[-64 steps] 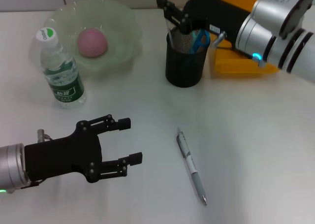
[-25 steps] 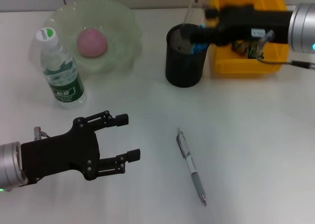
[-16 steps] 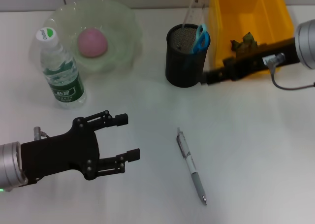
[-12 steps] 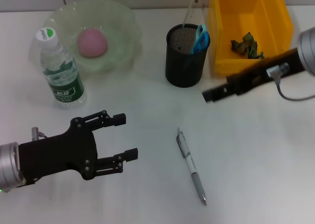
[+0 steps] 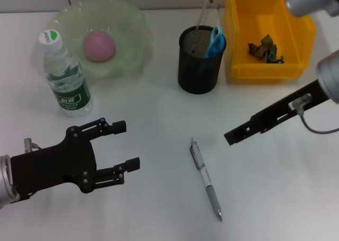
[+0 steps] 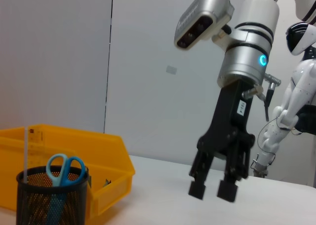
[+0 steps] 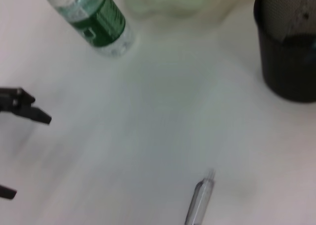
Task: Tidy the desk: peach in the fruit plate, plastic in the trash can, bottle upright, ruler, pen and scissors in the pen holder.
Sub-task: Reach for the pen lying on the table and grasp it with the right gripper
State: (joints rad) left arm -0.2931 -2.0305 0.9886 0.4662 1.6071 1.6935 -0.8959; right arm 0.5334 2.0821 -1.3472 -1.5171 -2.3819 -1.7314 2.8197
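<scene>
The pen lies on the white table in front of the black mesh pen holder, which holds blue-handled scissors and a clear ruler. My right gripper hovers just right of the pen's upper end; the left wrist view shows it open and empty. The right wrist view shows the pen below it. My left gripper is open and empty at the front left. The peach sits in the green plate. The bottle stands upright. Crumpled plastic lies in the yellow bin.
The pen holder and bottle also show in the right wrist view. The yellow bin stands right beside the pen holder. The table's far edge runs behind the plate.
My right gripper has left the pen holder and swung forward to hover beside the pen. My left gripper has drawn back a little to the left.
</scene>
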